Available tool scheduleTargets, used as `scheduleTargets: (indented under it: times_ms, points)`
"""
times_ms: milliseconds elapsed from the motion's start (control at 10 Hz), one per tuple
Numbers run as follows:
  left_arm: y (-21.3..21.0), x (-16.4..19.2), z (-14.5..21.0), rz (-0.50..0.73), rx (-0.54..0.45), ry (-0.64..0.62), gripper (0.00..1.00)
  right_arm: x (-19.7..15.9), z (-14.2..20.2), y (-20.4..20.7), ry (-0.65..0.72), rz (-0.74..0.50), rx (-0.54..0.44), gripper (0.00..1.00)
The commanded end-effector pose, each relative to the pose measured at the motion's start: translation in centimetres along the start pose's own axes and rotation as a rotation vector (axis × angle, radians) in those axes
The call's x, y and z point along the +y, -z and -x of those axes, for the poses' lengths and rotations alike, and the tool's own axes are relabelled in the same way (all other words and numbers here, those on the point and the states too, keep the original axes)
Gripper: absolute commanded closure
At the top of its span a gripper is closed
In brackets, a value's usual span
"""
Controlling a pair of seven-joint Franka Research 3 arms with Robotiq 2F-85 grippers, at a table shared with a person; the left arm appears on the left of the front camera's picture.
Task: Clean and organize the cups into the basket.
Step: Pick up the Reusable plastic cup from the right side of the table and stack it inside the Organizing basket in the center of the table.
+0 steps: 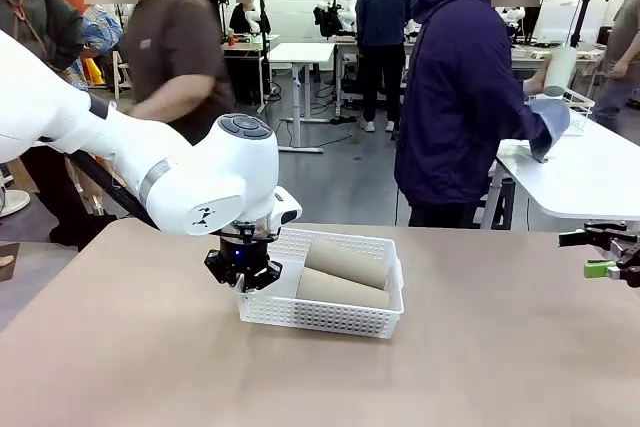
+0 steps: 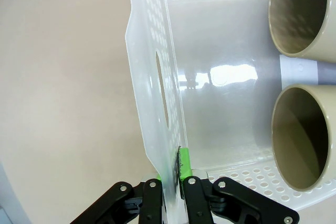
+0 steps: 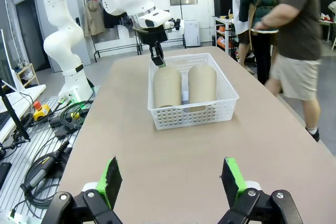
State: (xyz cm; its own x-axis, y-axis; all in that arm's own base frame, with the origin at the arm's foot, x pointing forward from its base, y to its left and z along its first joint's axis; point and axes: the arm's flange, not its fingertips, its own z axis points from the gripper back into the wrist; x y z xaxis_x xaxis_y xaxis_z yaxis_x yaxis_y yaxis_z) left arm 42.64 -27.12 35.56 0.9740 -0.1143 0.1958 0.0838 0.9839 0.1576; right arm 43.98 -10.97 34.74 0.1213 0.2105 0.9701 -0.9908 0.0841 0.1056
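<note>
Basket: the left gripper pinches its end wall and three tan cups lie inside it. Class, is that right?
Wrong count: two tan cups lie inside the basket, not three, as the right wrist view shows. The left gripper does pinch its end wall.

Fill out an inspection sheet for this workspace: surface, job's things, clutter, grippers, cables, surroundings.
Surface: brown table, bare around the basket.
Job's things: white basket on the table; two tan cups lie in it side by side, mouths toward the left gripper's end.
Clutter: nothing seen.
Grippers: left gripper shut on the basket's end wall; right gripper open above the table, apart from the basket.
Cables: black cables on the ribbed metal platform beside the table, near the arm's base.
Surroundings: people stand beyond the far edge; a white table and other workstations behind.
</note>
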Motion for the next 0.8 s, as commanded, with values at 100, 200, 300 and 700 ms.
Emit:
scheduleTargets:
  times_ms: [100, 200, 300, 700]
  points:
    - [0.20, -0.10, 0.28, -0.009, -0.001, 0.008, 1.00, 0.27, -0.28, 0.10, -0.007, -0.008, 0.009, 0.00]
    - [0.20, -0.10, 0.28, -0.009, -0.001, 0.008, 1.00, 0.27, -0.28, 0.10, -0.007, -0.008, 0.009, 0.00]
    - [0.20, -0.10, 0.28, -0.009, -0.001, 0.008, 1.00, 0.27, -0.28, 0.10, -0.007, -0.008, 0.009, 0.00]
    - [0.20, -0.10, 0.28, -0.009, -0.001, 0.008, 1.00, 0.27, -0.28, 0.10, -0.007, -0.008, 0.009, 0.00]
